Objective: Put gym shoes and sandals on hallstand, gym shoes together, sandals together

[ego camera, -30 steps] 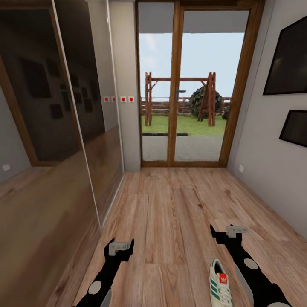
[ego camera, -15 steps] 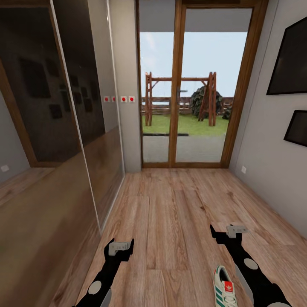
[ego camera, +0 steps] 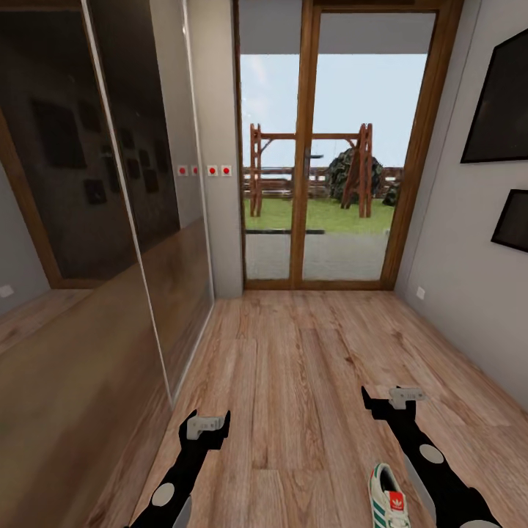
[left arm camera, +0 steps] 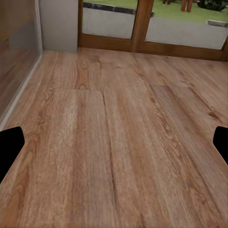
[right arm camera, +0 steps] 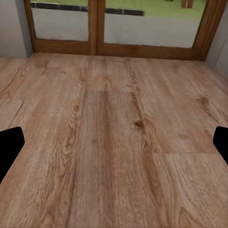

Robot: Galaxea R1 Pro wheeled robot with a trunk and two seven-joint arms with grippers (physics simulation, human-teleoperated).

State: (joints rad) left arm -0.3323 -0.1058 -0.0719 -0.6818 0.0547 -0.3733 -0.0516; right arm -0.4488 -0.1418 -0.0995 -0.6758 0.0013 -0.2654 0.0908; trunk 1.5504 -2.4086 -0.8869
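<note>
Here, a corridor inventory. The corridor floor (ego camera: 293, 367), light wood plank, is running ahead to a wood-framed glass door (ego camera: 323, 147) giving onto grass and a wooden swing frame (ego camera: 308, 169). A dark mirrored wardrobe (ego camera: 95, 220) is lining the left wall; two dark picture frames (ego camera: 506, 110) are hanging on the right wall. One gym shoe (ego camera: 387, 499), white with green stripes and a red tongue label, is lying on the floor at the lower edge of the head view, just beside the right arm, its toe cut off by the frame. The left gripper (ego camera: 207, 424) is hovering over bare planks, fingers spread, holding nothing. The right gripper (ego camera: 394, 400) is likewise hanging released and empty.
</note>
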